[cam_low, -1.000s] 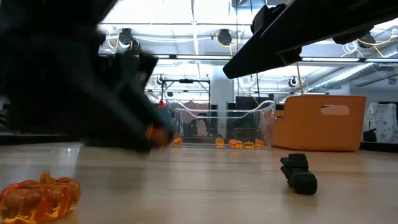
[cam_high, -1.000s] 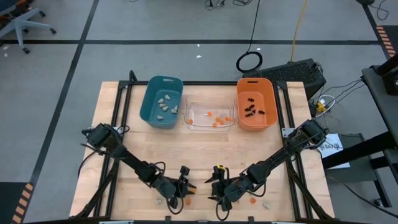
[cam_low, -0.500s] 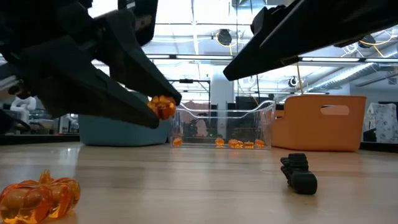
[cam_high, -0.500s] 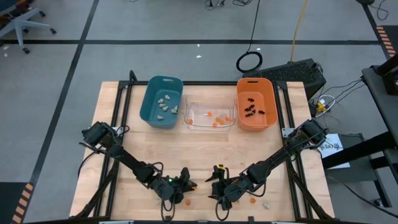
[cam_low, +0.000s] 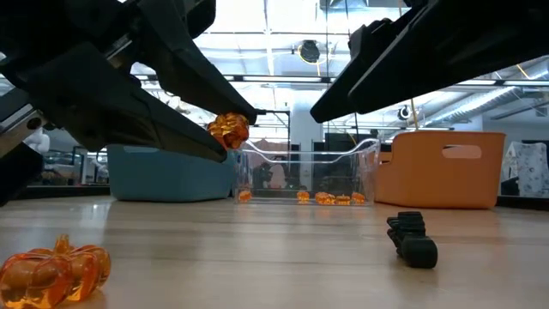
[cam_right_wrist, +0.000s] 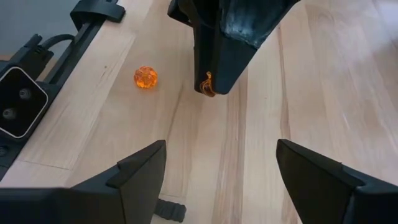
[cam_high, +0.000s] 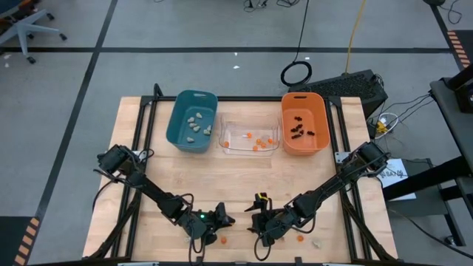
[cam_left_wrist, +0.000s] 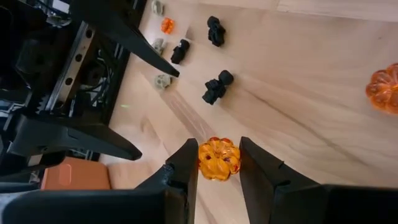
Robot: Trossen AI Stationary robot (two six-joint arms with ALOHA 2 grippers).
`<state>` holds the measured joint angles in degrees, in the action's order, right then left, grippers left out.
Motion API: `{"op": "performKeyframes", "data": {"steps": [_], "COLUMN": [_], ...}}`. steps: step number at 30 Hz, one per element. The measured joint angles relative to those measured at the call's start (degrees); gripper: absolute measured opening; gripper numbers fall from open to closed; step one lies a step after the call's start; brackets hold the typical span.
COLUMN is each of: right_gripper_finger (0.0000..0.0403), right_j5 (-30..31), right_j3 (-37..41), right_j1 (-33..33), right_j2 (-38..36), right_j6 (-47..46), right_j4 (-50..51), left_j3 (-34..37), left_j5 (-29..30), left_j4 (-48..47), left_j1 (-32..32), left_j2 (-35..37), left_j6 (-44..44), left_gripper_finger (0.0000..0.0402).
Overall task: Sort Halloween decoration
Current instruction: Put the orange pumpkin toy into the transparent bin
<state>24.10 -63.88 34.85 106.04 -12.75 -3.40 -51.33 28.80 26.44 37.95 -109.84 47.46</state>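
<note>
One orange pumpkin trinket (cam_left_wrist: 218,158) sits pinched in the left gripper (cam_left_wrist: 217,163); beside it, the right gripper (cam_right_wrist: 217,168) gapes wide.

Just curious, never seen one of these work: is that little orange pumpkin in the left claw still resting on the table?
No, the left claw holds the orange pumpkin lifted clear above the table, in front of the bins.

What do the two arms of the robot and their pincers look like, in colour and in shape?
Both arms are dark, nearly black, slim and jointed, with thin black cables looping beside them. The left pincer has two flat black fingers with squared tips. The right pincer has two broad, wedge-shaped matte black fingers. A small yellow marking shows on the right one.
</note>
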Motion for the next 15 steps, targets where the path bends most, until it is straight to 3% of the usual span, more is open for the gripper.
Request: {"op": "performKeyframes", "data": {"steps": [15], "right_gripper_finger": [0.0290], "right_j5": [0.0], "right_j3": [0.0], "right_j1": [0.0], "right_j2": [0.0], "right_j6": [0.0], "right_j4": [0.0], "left_j3": [0.0], "left_j5": [0.0], "left_j4": [0.1], "left_j1": [0.0], "left_j2": [0.1], "left_j6": [-0.2], "left_gripper_finger": [0.0088]}}
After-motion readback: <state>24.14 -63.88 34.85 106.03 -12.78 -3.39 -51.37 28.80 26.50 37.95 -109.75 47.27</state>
